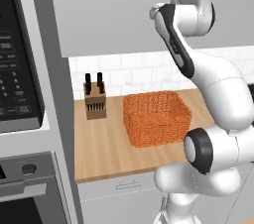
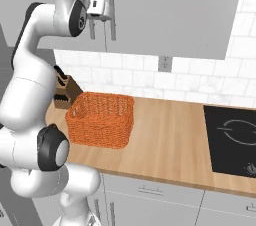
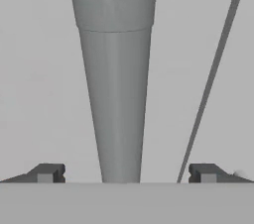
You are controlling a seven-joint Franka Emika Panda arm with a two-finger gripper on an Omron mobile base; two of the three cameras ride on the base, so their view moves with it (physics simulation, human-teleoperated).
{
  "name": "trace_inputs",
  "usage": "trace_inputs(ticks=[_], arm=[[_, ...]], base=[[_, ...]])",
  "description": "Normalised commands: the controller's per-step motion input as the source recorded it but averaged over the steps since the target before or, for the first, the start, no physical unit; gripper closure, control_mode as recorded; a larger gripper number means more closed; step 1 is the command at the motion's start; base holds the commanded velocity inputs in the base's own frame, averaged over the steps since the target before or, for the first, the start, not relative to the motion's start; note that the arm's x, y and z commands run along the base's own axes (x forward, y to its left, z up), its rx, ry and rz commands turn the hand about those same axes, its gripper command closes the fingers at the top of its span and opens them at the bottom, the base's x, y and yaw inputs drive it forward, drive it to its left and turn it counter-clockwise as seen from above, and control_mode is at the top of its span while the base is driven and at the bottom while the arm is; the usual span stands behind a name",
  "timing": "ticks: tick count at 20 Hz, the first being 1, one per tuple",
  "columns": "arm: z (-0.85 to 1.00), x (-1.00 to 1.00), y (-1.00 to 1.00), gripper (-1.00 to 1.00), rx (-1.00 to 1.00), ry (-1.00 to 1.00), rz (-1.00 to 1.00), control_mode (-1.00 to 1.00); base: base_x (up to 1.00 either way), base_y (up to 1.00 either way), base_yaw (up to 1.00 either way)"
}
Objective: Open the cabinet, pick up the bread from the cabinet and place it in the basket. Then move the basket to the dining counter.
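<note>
Wood counter (image 2: 170, 135) with basket (image 2: 101, 119), hand view: gripper (image 3: 126, 173) spread astride cabinet (image 3: 44, 69) handle (image 3: 116, 79)

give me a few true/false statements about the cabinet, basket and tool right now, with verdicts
1. The cabinet doors are shut. True.
2. The tool stands open with a bar handle between its fingertips. True.
3. The basket holds a loaf of bread. False: it looks empty.
4. The basket sits on the black cooktop. False: it rests on the wood counter, beside the knife block.
5. The tool grips the basket rim. False: it is up at the cabinet handle.
</note>
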Motion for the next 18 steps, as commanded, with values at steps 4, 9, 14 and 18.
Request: trace_inputs(ticks=[4,9,14,18], arm=[[-0.10,0.48,0.00,-1.00,0.00,-0.08,0.07,-1.00],[-0.04,0.26,0.00,1.00,0.01,-0.09,0.08,-1.00],[0.00,0.12,0.00,1.00,0.00,-0.02,0.02,-1.00],[-0.01,-0.41,0.05,1.00,0.00,0.01,-0.16,-1.00]], base=[[0.00,0.00,0.00],[0.00,0.00,0.00],[0.00,0.00,0.00],[0.00,0.00,0.00]])
